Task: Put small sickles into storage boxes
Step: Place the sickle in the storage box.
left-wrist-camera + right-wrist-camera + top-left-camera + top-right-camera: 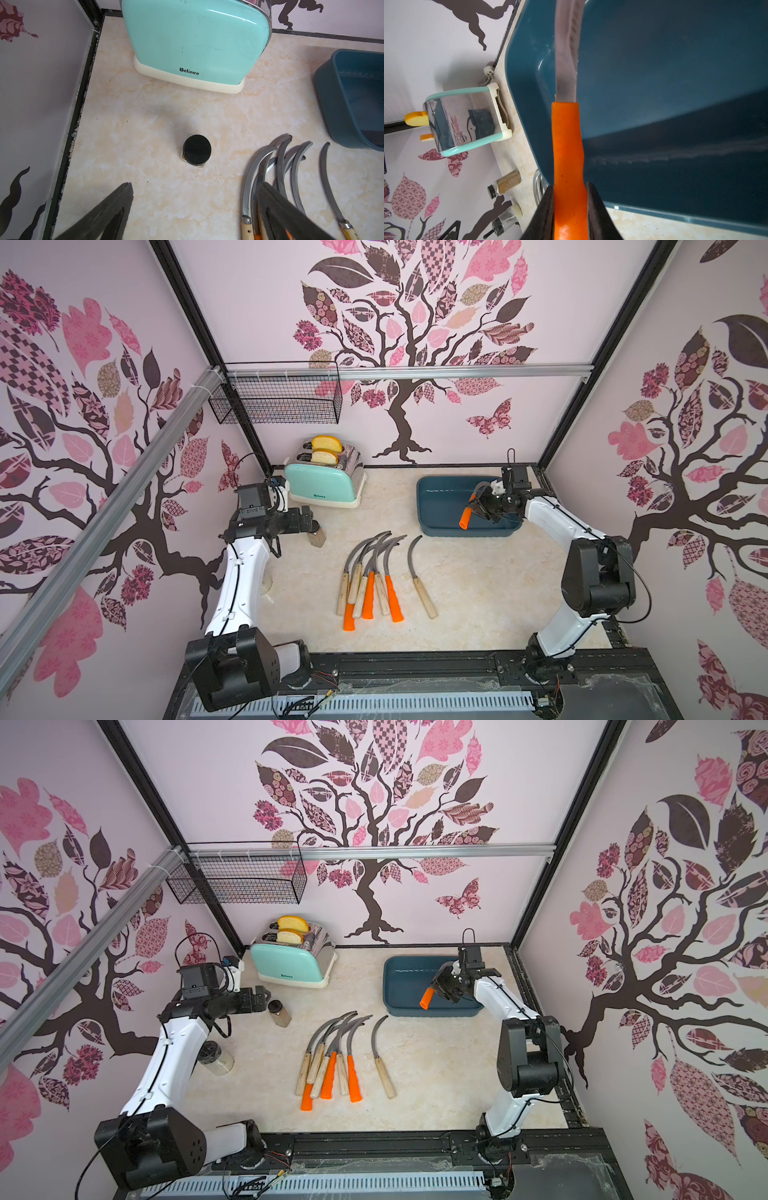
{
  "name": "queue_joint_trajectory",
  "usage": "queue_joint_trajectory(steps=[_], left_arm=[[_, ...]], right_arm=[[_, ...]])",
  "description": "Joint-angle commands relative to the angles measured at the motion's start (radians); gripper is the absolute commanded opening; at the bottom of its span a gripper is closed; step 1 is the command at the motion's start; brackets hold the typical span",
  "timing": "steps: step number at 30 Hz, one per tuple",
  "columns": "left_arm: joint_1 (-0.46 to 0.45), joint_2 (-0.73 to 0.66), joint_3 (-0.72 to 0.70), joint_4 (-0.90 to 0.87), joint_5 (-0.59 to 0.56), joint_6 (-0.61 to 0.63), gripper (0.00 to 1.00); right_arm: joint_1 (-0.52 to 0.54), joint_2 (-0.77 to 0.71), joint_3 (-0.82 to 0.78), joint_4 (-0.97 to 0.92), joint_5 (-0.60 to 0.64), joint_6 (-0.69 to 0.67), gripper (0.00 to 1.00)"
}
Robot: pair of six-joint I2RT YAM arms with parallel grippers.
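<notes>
Pale pink walls (pixel 582 302) carry a dark tree decal (pixel 400 414) with pink patterned leaves. A silver rail (pixel 457 372) crosses the back wall; a black wire basket (pixel 282 402) hangs from it at upper left. Below, a cream marbled counter (pixel 478 593).

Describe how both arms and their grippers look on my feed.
The left arm and right arm match: white link shells, boxy black joint housings, thin black cables along the links. The left gripper and right gripper are black, with dark tapering fingers; no markings are legible.
</notes>
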Motion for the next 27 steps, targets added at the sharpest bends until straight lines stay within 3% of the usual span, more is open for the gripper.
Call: queue_joint_trajectory(steps=[1, 13, 27], left_arm=[[0.004, 0.001, 0.020, 0.000, 0.028, -0.014, 0.98], [-0.007, -0.022, 0.014, 0.013, 0.038, -0.028, 0.98], [-0.077, -0.011, 0.020, 0.025, 0.006, -0.036, 0.98]], right_arm=[[-0.013, -0.010, -0.020, 0.052, 0.003, 0.082, 0.06], [-0.013, 0.108, 0.036, 0.099, 0.043, 0.221, 0.05], [-0.007, 0.187, 0.062, 0.095, 0.128, 0.258, 0.06]])
